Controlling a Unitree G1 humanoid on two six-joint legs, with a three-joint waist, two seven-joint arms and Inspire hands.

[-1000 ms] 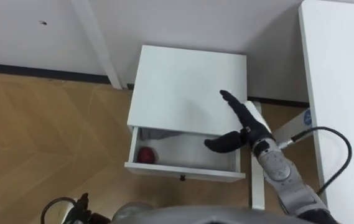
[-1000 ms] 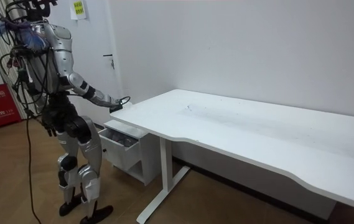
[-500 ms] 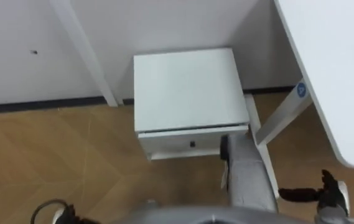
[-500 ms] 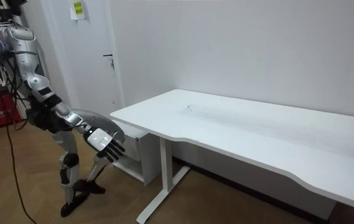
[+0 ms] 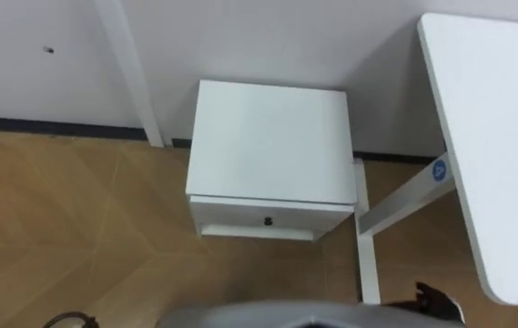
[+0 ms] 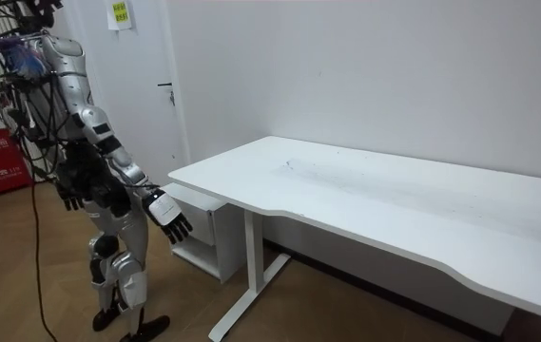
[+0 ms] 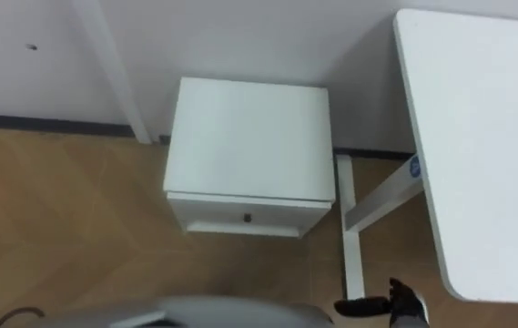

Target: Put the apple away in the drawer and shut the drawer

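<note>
1. Hanging low beside the cabinet (image 5: 269, 141), the right robot hand (image 6: 165, 209) is spread and empty.
2. The drawer (image 5: 268, 219) looks shut, the apple presumably hidden inside.
3. Risk: if not fully seated, it could creep open unnoticed.

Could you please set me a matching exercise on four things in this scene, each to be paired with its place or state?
Things:
1. drawer
2. desk
3. right hand
4. floor

Places or states:
A. wooden
B. shut
C. fingers spread, held low
D. at the right of the cabinet

Pairs: 1-B, 2-D, 3-C, 4-A
</note>
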